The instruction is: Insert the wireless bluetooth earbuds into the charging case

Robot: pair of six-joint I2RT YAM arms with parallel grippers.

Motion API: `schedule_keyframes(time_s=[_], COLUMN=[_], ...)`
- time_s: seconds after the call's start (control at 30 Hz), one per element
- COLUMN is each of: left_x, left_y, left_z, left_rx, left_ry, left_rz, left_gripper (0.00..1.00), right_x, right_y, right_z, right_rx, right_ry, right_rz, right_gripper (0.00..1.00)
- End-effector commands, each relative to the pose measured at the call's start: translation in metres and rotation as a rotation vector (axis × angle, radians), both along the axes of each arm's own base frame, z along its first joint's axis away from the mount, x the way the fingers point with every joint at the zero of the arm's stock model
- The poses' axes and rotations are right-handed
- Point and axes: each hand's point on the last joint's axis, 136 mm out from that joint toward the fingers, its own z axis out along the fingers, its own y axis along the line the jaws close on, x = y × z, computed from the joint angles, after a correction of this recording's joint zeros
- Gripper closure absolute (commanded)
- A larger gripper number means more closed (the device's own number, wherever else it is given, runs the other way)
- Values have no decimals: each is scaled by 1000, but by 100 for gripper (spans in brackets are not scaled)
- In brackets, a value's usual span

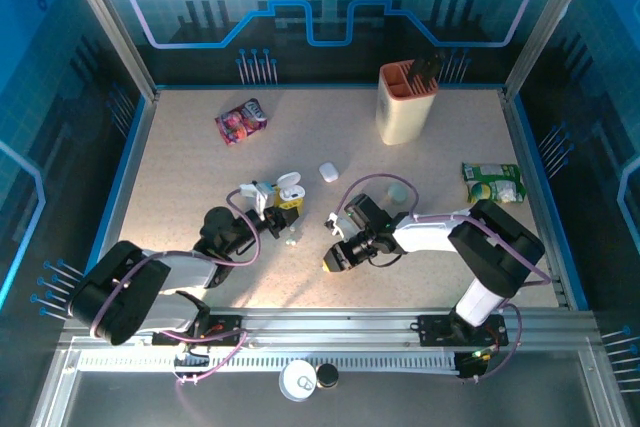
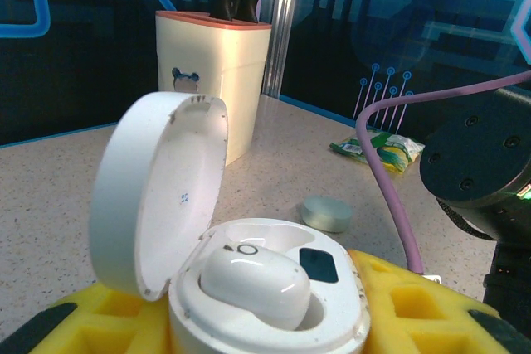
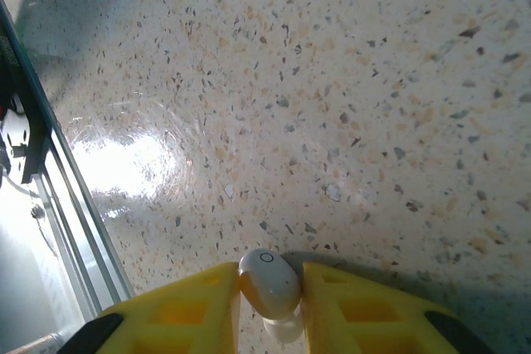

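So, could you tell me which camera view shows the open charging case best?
The left wrist view: the charging case sits close up, lid raised, one earbud seated beside an empty socket. In the top external view the case is a small white shape at the left gripper.

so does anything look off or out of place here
Only the open charging case: dark specks dirty the rim of its lid, and one earbud sits in it beside a slot that looks empty.

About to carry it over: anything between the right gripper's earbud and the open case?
Nothing visible blocks the held earbud. The charging case has its lid swung back and one socket free; a seated earbud fills the other.
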Motion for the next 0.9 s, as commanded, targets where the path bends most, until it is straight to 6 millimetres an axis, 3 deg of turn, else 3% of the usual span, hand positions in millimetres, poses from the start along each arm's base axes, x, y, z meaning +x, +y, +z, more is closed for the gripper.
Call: schedule_keyframes(time_s=[0.0, 0.27, 0.47, 0.67, 0.77, 0.87], left_x=[2, 2, 0, -4, -9, -15], left_y=[-2, -3, -6, -16, -21, -26], left_z=[18, 16, 15, 5, 4, 5], left_rx=[-42, -35, -27, 3, 6, 11], left_ry=[-44, -48, -53, -35, -34, -40], left_rz=[-17, -21, -44, -93, -120, -158], left_gripper=[65, 65, 65, 67, 67, 67], right_x=[-8, 6, 32, 70, 82, 81], right_y=[-12, -12, -14, -20, -18, -10], right_z=[-17, -14, 17, 72, 111, 156], right_rx=[-76, -96, -55, 25, 118, 196], right_ry=[46, -1, -171, -431, -555, -715], right_rz=[7, -44, -132, -272, -321, -301], right_gripper=[80, 86, 85, 86, 87, 87])
